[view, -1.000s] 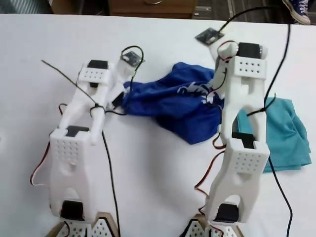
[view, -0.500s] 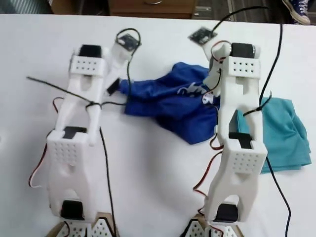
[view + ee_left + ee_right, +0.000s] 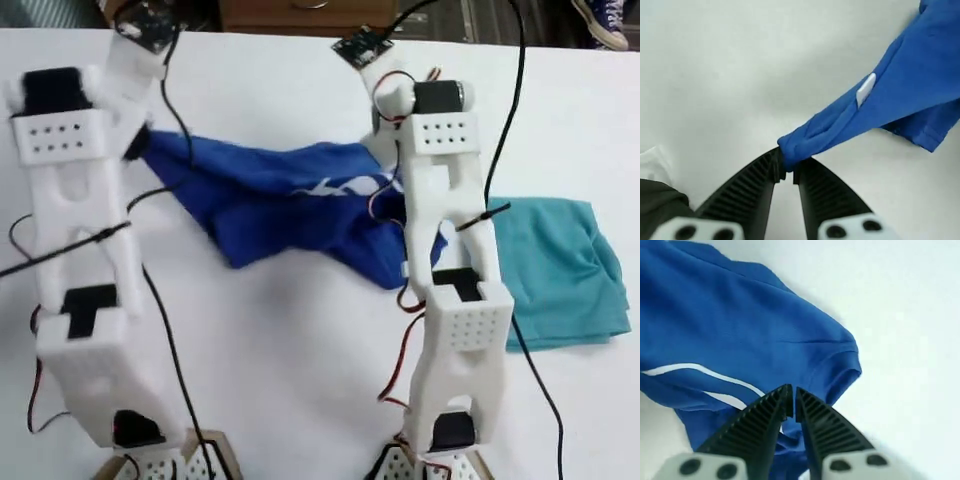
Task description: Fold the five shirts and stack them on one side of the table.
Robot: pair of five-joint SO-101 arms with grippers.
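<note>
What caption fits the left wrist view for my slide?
Left gripper pinching a bunched end of the blue shirt over the white table.

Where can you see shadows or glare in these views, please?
High view: soft shadows under the blue shirt on the table. Left wrist view: a faint shadow beneath the shirt's stretched corner. Right wrist view: even light, no glare.

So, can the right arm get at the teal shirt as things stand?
Probably yes: the right gripper is empty over the blue shirt. The teal shirt lies uncovered beside that arm, so it looks reachable.
</note>
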